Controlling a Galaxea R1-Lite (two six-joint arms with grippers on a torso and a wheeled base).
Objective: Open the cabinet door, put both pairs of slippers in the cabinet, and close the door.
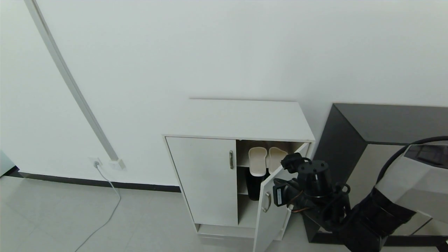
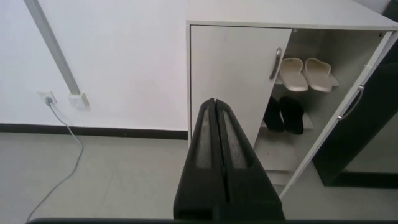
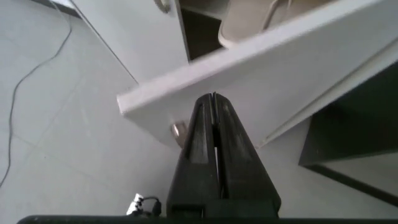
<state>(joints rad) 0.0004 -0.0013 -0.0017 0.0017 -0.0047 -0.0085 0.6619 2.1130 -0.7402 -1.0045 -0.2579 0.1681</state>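
- The white cabinet [image 1: 241,119] stands on the floor [image 1: 70,217] against the wall; its left door [image 1: 203,178] is closed; its right door [image 1: 271,210] hangs part way open and swings out toward the robot.
- The cream slippers [image 1: 267,159] lie side by side on the top shelf inside the open half; their ends stick out a little over the shelf edge.
- The black slippers [image 2: 285,115] sit on the shelf just under the cream pair; they are side by side too.
- The right gripper [image 3: 214,106] is just beside the outer side of the open right door, near its free edge; its jaws are pressed together with nothing between them; I cannot tell if they touch the door.
- The right door's handle [image 3: 179,129] is just beside that gripper; the gripper has no hold of it.
- The left gripper [image 2: 214,109] hangs in the air in front of the cabinet, well apart from it; its jaws are pressed tight together and hold nothing.
- A dark cabinet [image 1: 350,140] stands just beside the white one on its right.
- A grey strip [image 1: 70,80] runs down the wall to a small box; a wall socket [image 1: 95,162] is near it; a grey cord [image 1: 108,210] runs from the socket across the floor.
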